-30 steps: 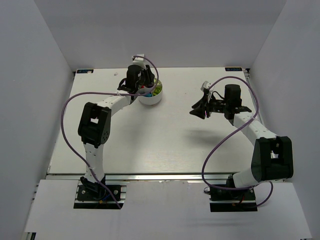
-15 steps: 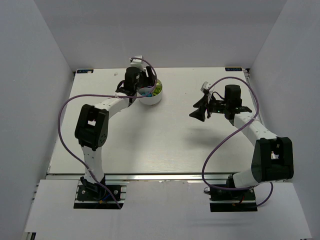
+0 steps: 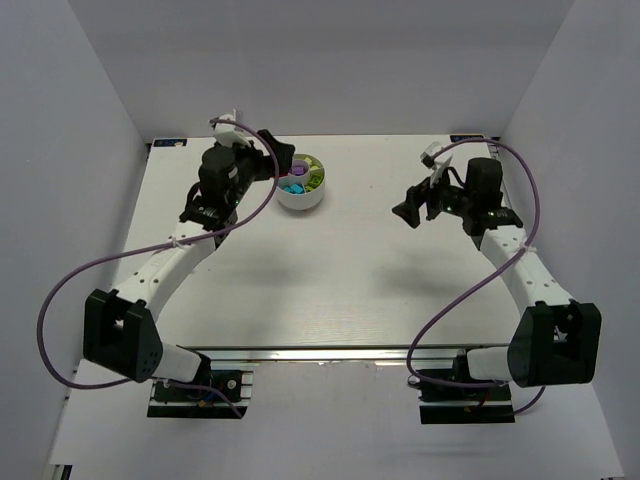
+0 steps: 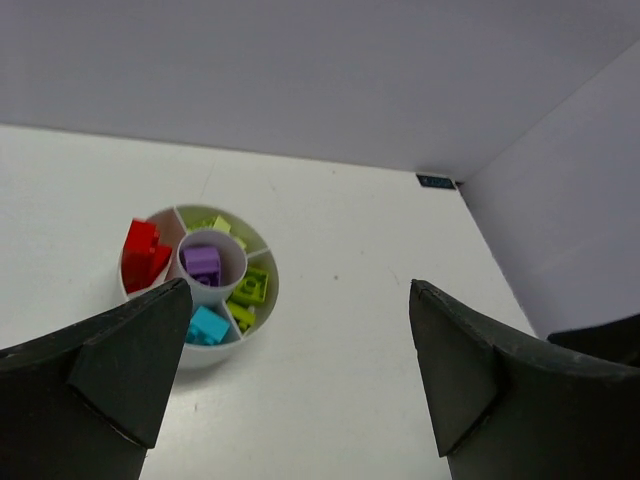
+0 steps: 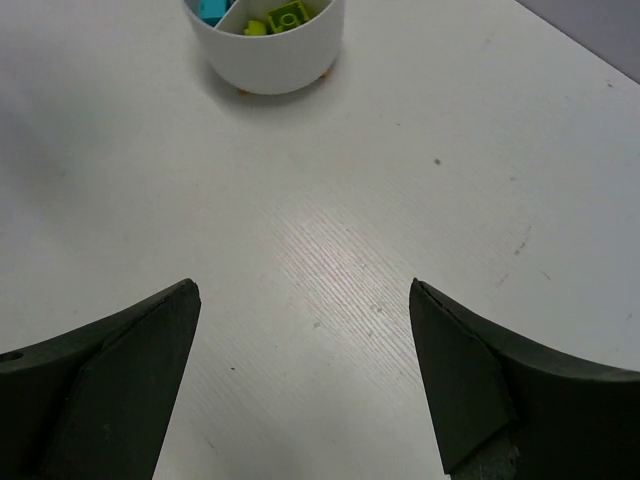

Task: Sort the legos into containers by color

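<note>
Both claws hang over the white table (image 3: 330, 270), fingers spread wide and nothing between them. The right claw (image 5: 300, 295) is out on the right side, and the left claw (image 4: 300, 300) is up by the far left. Just beside that left claw sits the low round white dish (image 4: 205, 355), its legos grouped by colour: cyan bricks (image 4: 207, 325) in the near wedge, red bricks (image 4: 143, 255) in the left one, lime green bricks (image 4: 250, 285) in the right and far wedges, purple bricks (image 4: 203, 265) in the central well.
</note>
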`<state>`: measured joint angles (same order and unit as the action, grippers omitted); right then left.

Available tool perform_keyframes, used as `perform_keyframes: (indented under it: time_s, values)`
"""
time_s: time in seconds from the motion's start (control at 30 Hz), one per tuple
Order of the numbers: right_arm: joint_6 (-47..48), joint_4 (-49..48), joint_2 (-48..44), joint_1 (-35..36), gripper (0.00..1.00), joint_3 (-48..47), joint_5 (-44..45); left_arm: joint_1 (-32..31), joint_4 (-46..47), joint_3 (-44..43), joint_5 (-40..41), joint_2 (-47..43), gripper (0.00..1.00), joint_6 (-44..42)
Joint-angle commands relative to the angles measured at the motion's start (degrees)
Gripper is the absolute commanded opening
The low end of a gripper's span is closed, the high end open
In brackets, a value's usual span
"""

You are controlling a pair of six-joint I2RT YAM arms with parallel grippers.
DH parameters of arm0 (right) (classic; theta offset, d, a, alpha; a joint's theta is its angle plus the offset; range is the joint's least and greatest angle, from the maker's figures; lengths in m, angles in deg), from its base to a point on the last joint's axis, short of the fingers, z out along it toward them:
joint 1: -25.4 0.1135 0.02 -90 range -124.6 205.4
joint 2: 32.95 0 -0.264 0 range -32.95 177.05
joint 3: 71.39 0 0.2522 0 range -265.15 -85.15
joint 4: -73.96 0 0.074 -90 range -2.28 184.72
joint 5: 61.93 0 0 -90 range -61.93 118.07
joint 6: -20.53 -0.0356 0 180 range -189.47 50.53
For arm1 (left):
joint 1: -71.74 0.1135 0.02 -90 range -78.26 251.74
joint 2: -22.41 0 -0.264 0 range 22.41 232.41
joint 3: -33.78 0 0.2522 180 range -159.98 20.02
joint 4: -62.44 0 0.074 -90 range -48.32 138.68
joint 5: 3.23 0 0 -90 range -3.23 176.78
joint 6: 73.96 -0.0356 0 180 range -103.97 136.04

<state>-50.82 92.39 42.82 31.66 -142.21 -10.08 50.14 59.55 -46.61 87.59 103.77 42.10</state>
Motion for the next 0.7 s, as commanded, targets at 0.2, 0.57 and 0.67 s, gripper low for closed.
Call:
perform_keyframes:
  time_s: [0.2, 0.57, 0.67]
  values:
    - [-11.97, 8.34, 1.14, -0.46, 0.89, -9.65, 9.76, -0.19, -9.37, 6.08, -3.37, -8.31, 0.98, -1.54]
    - [-8.11, 10.27, -3.79, -0.46, 0.89, -7.1, 19.86, 1.48, -18.87, 5.02, -0.73, -12.72, 0.98, -2.16]
    - [-7.14, 14.22, -3.26, -0.55, 0.89, -8.85, 23.46, 1.48, -19.31, 4.67, -2.93, -12.11, 0.98, -1.37]
